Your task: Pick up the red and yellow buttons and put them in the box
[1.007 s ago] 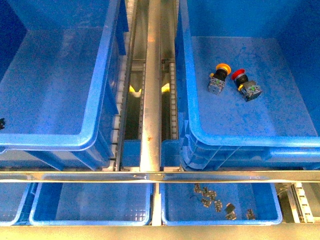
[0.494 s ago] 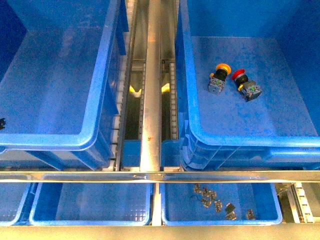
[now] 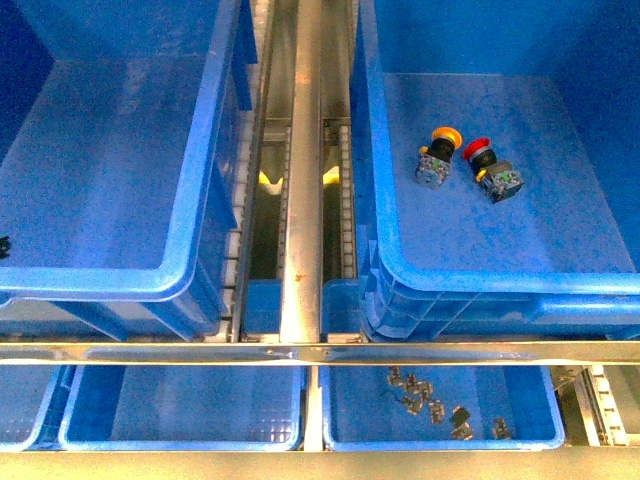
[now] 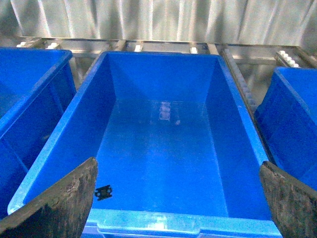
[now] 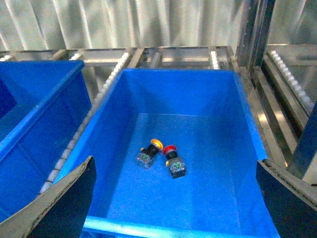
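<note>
The yellow button (image 3: 437,155) and the red button (image 3: 490,168) lie on their sides, side by side, on the floor of the large blue box (image 3: 500,283) on the right. In the right wrist view the yellow button (image 5: 148,153) and red button (image 5: 172,161) lie ahead of and below my right gripper (image 5: 175,166), which is open and holds nothing. A second large blue box (image 3: 90,282) stands on the left. My left gripper (image 4: 177,166) hangs open over its near rim (image 4: 163,220). Neither arm shows in the front view.
A small black part (image 4: 103,192) lies on the left box's floor near the rim. A metal rail (image 3: 300,200) with roller tracks runs between the boxes, and a metal bar (image 3: 320,352) crosses in front. Below it are shallow blue trays (image 3: 180,440); one holds several small metal parts (image 3: 440,408).
</note>
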Controlling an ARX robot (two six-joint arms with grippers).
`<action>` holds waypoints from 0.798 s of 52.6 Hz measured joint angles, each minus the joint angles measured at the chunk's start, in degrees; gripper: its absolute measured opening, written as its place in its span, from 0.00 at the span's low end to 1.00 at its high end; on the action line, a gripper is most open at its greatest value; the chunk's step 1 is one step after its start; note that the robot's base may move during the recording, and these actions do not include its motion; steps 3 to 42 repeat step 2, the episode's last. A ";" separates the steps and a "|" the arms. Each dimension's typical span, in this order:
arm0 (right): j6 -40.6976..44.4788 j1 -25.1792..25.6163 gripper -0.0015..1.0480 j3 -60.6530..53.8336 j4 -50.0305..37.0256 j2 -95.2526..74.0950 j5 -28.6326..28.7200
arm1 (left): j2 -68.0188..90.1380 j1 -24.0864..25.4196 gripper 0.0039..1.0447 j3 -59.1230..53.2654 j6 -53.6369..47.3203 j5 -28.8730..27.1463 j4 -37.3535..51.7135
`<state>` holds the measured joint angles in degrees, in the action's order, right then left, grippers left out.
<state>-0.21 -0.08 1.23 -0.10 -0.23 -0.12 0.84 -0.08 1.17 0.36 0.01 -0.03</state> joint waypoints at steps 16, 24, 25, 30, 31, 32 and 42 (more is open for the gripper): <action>0.00 0.00 0.94 0.00 0.00 0.00 0.00 | 0.00 0.00 0.93 0.00 0.00 0.00 0.02; 0.00 0.00 0.94 0.00 0.00 0.00 0.00 | 0.00 0.00 0.93 0.00 0.00 0.00 0.02; 0.00 0.00 0.94 0.00 0.00 0.00 0.00 | 0.00 0.00 0.93 0.00 0.00 0.00 0.02; 0.00 0.00 0.94 0.00 0.00 0.00 0.00 | 0.00 0.00 0.93 0.00 0.00 0.00 0.02; 0.00 0.00 0.94 0.00 0.00 0.00 0.00 | 0.00 0.00 0.93 0.00 0.00 0.00 0.02; 0.00 0.00 0.94 0.00 0.00 0.00 0.00 | 0.00 0.00 0.93 0.00 0.00 0.00 0.02; 0.00 0.00 0.94 0.00 0.00 0.00 0.00 | 0.00 0.00 0.93 0.00 0.00 0.00 0.02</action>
